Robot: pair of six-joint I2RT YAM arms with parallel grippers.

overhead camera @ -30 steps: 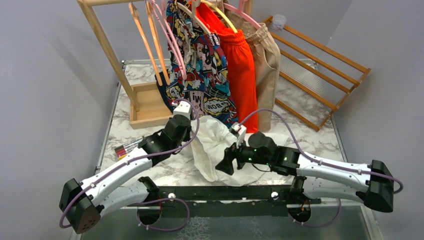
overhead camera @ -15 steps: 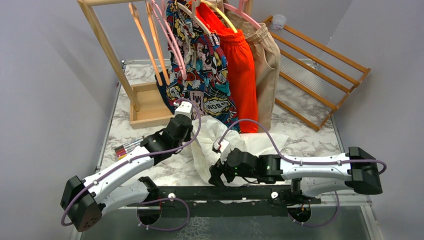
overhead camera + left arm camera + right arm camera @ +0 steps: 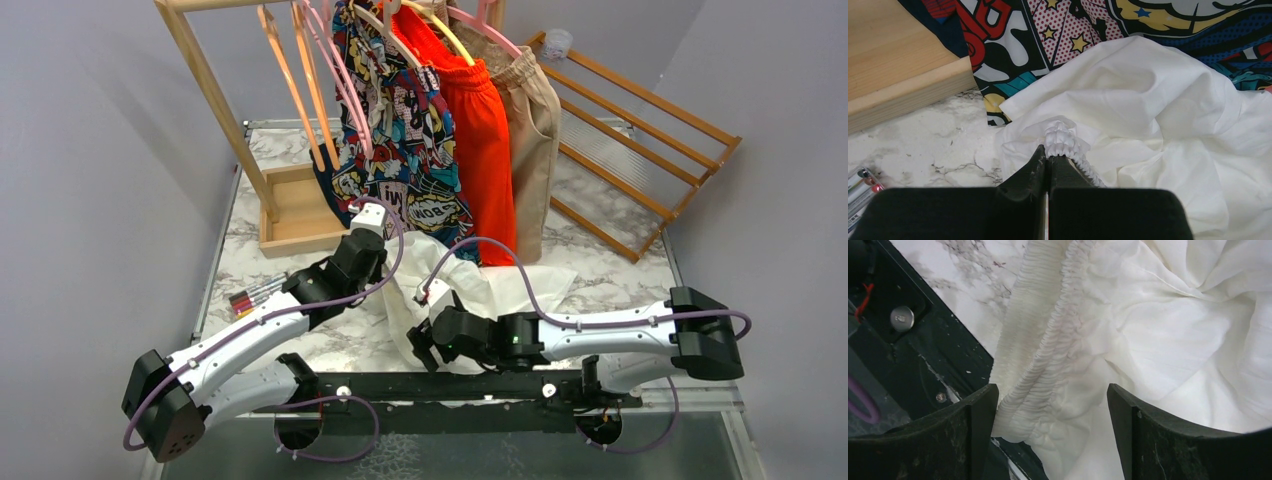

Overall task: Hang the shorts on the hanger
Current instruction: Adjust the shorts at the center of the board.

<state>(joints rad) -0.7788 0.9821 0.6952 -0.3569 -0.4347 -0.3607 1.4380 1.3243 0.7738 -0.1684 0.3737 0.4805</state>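
Your white shorts (image 3: 500, 285) lie in a crumpled heap on the bench (image 3: 620, 290), near its front edge, just in front of the comic-print shorts (image 3: 410, 150) that hang on the wooden rack (image 3: 215, 100). The stretchy waistband is on the left side of the heap and runs from far to near. The rest of the cloth spreads out to the right. Your left pincer (image 3: 1048, 159) is pressed together on a bunched bit of the waistband at its far end. Your right pincer (image 3: 1051, 390) is spread wide over the near end of the waistband, with one finger on each side, right by the front edge of the bench. The pink hanger (image 3: 340, 85) hangs on the rack, well apart from the shorts.
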